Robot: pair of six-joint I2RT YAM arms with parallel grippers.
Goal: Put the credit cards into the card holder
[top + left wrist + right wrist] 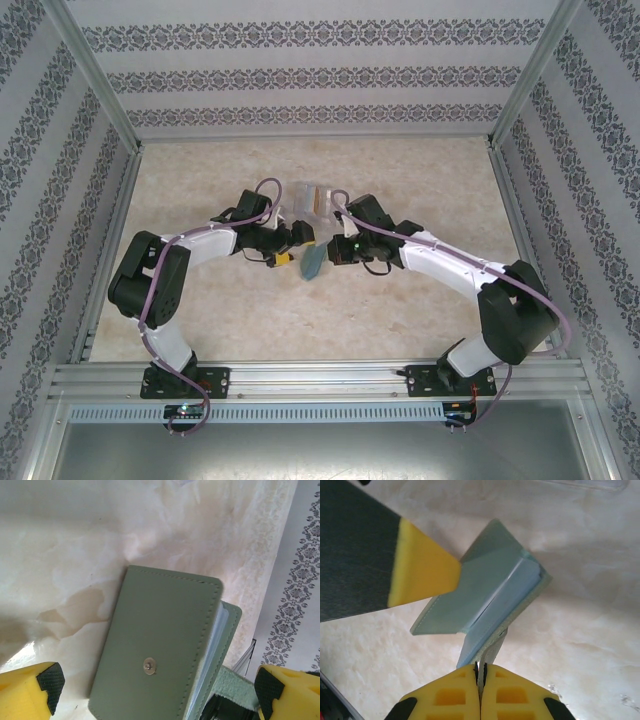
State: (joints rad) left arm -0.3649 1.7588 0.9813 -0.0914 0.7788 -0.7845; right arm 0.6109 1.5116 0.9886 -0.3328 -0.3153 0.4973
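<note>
At the centre of the pale marbled table (420, 190), the 2 arms meet over a sage-green card holder (313, 262). The right gripper (480, 680) is clenched on the holder's lower edge, its 2 yellow fingers pressed together with a thin strip of green flap between them. The holder is lifted and tilted, partly open like a book, with pale clear sleeves (507, 597) showing between its covers.

The left gripper (157, 682) faces the holder's outer cover, jaws released and spread wide, 1 yellow finger on each side of the holder. A small metal snap stud (149, 666) sits in the middle of that cover. From the right wrist camera, 1 left finger overlaps the raised cover; whether it touches cannot be told.

Just beyond the grippers, a clear plastic stand (315, 195) rests on the table. The credit cards (318, 198) seem to be in it, 1 orange-yellow, though they are too small to make out well.
</note>
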